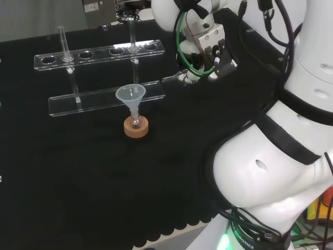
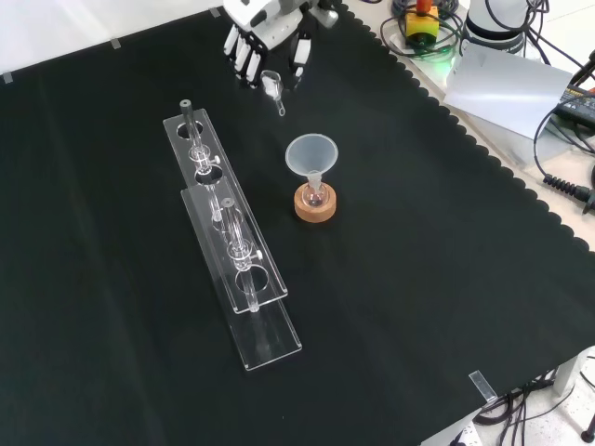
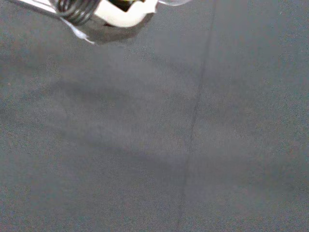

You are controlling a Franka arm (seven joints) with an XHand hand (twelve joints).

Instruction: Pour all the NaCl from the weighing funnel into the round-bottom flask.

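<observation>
Clear conical funnel [image 2: 310, 154] (translucent plastic), round cork ring [image 2: 315, 204]

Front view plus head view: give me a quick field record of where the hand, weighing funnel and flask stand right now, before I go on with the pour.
hand: top of front view, fingers curled round the weighing funnel
weighing funnel: held clear of the cloth, spout towards the flask, not yet over it
plastic funnel: upright in the flask neck
round-bottom flask: on its stand, upright
cork ring: under the flask
test tube rack: left of the flask in front view
pour: not begun
</observation>
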